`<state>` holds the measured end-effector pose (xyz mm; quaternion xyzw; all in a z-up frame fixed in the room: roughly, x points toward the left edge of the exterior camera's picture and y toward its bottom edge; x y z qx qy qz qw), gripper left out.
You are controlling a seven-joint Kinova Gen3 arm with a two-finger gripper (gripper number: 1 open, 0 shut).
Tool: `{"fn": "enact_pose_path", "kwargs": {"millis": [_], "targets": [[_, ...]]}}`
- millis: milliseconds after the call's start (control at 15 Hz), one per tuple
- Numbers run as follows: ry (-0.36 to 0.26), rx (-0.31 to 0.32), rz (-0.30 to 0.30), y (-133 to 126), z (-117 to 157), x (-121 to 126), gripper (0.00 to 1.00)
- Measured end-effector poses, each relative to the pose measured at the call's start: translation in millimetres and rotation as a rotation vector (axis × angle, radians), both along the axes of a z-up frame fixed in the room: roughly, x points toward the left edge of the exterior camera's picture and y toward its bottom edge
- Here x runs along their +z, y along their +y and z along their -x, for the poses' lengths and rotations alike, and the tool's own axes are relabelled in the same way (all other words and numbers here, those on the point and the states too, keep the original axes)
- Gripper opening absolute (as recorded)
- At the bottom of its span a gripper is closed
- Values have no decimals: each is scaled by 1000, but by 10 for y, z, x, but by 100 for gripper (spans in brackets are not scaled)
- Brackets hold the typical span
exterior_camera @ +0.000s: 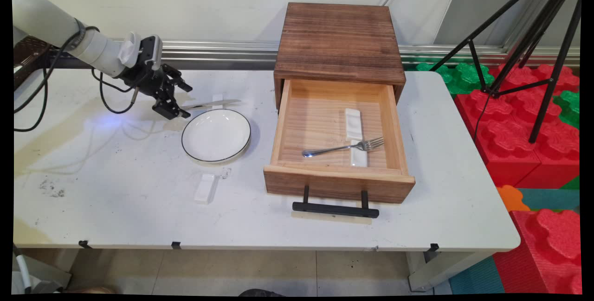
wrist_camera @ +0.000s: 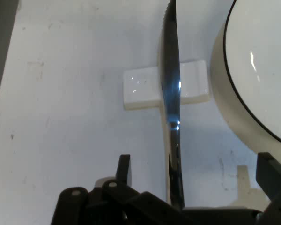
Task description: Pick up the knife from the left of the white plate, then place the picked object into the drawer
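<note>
In the main view, the hand hovered open at the knife's handle end, behind the plate. In the hand view, the knife lay across a white rest, not yet gripped.

A white table, scuffed and stained, stands against a pale panelled wall with a metal rail along its base. At three o'clock lie red and green foam blocks (interlocking ones) under a black tripod. Beige floor tiles show at six o'clock.
</note>
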<state>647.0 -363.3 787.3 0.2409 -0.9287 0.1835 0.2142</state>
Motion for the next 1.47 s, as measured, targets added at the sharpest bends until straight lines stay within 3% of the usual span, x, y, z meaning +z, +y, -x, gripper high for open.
{"fn": "enact_pose_path", "kwargs": {"millis": [733,800,1467], "targets": [[-6,-5,-4,-117,-2,-163,100],[-6,-6,-4,-125,-2,-172,0],[-7,-12,-7,-164,-31,-235,0]]}}
